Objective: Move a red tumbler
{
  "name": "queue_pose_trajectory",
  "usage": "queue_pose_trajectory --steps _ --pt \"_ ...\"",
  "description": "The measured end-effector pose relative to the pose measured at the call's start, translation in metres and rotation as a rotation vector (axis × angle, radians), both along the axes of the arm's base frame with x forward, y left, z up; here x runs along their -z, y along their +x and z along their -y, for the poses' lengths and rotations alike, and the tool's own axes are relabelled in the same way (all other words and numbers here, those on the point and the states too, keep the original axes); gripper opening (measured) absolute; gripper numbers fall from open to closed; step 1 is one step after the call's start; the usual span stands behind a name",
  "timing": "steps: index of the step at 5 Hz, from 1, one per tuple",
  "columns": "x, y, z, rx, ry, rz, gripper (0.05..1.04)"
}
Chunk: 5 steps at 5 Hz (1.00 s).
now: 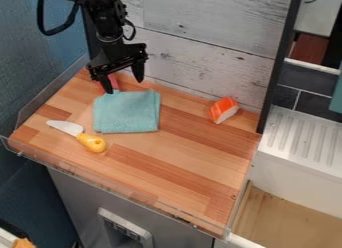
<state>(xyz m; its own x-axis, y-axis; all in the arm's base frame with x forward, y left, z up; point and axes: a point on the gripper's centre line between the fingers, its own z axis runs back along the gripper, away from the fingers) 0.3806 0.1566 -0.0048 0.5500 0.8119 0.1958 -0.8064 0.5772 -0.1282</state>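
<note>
Camera view shows the black gripper (124, 86) hanging down over the far left part of the wooden counter (180, 179), just behind the folded blue-green cloth (127, 112). Its 2 black fingers are spread apart, 1 at the left above the cloth's far left corner and 1 farther right, near the plank wall. A red thing, apparently the red tumbler (113, 81), sits beside and partly behind the left finger, by the far edge of the cloth. Only a small part of it can be seen, so its full shape and whether it touches the finger or the cloth cannot be told. A gap shows between it and the right finger. Nearer the left edge of the counter lies 1 knife (92, 142) with a yellow handle and a pale blade; the blade points to the upper left of the view, and the handle rests in front of the cloth, apart from it. Well to the right of the cloth, near the wall, is 1 orange and white piece of toy food (224, 110). Pale wooden planks (207, 22) stand behind the counter, a blue wall (27, 67) is at the left, and a dark upright post (276, 72) rises at the far right corner. Beyond it is a white ribbed drainboard (300, 139).
</note>
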Motion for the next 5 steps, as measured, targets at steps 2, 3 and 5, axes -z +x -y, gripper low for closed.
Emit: queue_pose_trajectory --steps 2,3,5 --pt "0.019 -0.007 -0.007 -0.087 -0.011 -0.025 0.999" --pt "0.007 0.0 -0.03 -0.171 0.009 -0.001 0.999" --pt "0.017 0.018 -0.05 -0.243 0.018 -0.012 0.999"
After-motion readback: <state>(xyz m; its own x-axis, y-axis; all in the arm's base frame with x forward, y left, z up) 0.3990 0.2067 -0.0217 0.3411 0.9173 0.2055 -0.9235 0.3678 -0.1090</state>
